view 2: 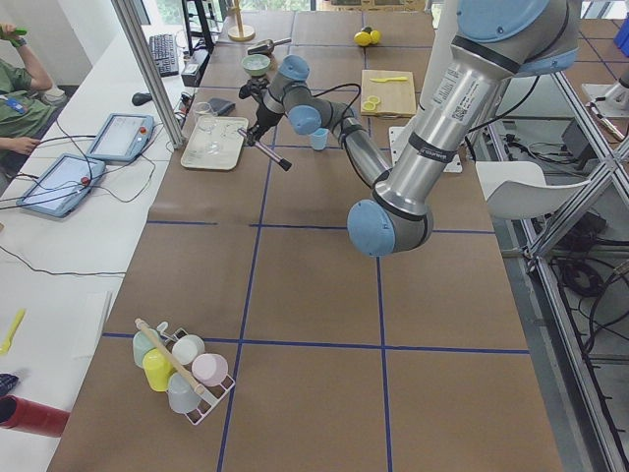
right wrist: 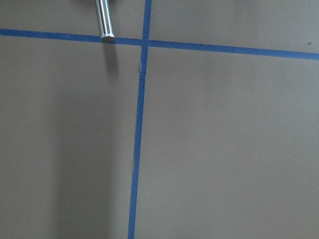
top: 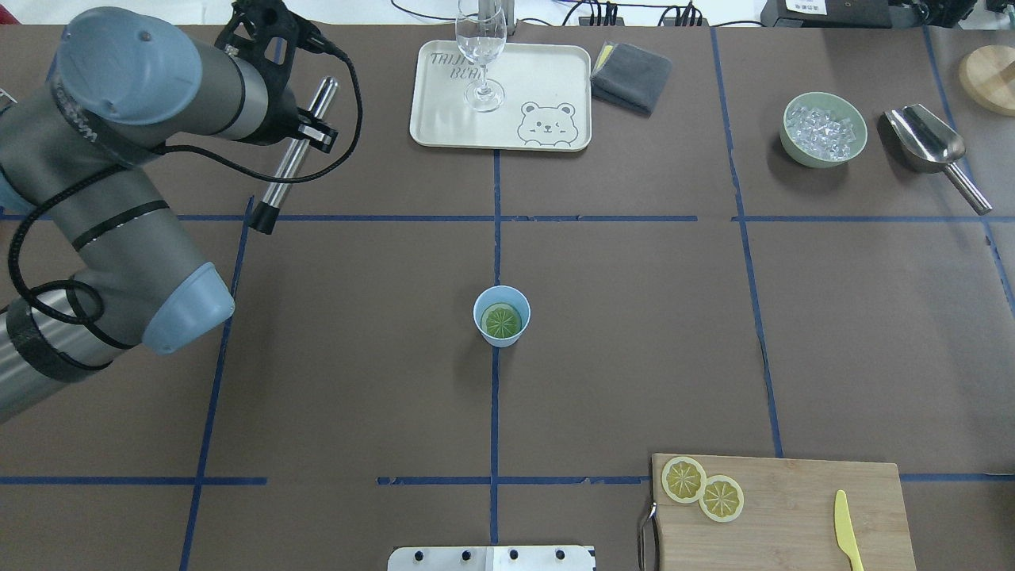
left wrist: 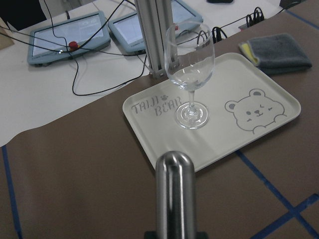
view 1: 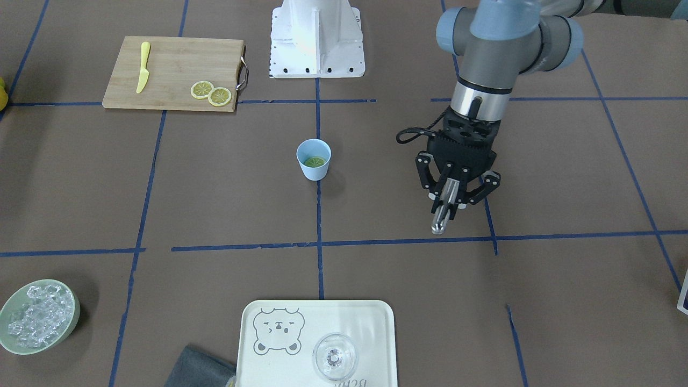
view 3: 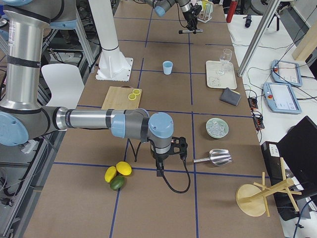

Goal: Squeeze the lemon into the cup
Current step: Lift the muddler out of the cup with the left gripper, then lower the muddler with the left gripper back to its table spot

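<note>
Leftmost, the left gripper (top: pixel 315 131) is pinched on a metal rod (top: pixel 289 166) and holds it slanted above the table, well apart from the cup. Farther along, a wine glass (top: pixel 480 44) stands upright on a cream tray (top: pixel 444 119). At the centre, on a blue tape line, is the light-blue cup (top: pixel 503 342), and the lemon (top: pixel 502 321) lies flat inside it. To the right, a cutting board (top: pixel 793 507) carries two other slices (top: pixel 683 479), overlapping, and a yellow knife (top: pixel 847 539). The right gripper (view 3: pixel 161 166) points down near the table; its fingers are spread.
</note>
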`<state>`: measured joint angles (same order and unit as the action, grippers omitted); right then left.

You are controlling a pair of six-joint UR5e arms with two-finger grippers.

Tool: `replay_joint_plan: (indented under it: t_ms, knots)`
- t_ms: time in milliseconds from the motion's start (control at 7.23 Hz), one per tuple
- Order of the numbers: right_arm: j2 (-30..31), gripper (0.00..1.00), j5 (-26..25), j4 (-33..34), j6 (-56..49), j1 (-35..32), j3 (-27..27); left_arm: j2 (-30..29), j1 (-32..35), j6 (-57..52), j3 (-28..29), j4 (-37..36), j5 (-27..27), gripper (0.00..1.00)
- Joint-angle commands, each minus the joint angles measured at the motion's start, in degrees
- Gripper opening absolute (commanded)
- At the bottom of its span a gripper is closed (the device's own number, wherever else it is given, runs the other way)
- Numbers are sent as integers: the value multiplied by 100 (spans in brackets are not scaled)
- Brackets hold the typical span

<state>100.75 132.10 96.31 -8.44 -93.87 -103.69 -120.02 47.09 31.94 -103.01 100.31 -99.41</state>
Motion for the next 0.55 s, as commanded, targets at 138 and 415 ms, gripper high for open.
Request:
replay_joint_plan:
  t_ms: [138,415]
  knots:
    - [-3,100,0,-6,-9,0,68,987,178,-4,61,-451,-193,0]
    - [-3,100,-9,-6,-9,0,68,1086,152,799,280,-459,-237,0]
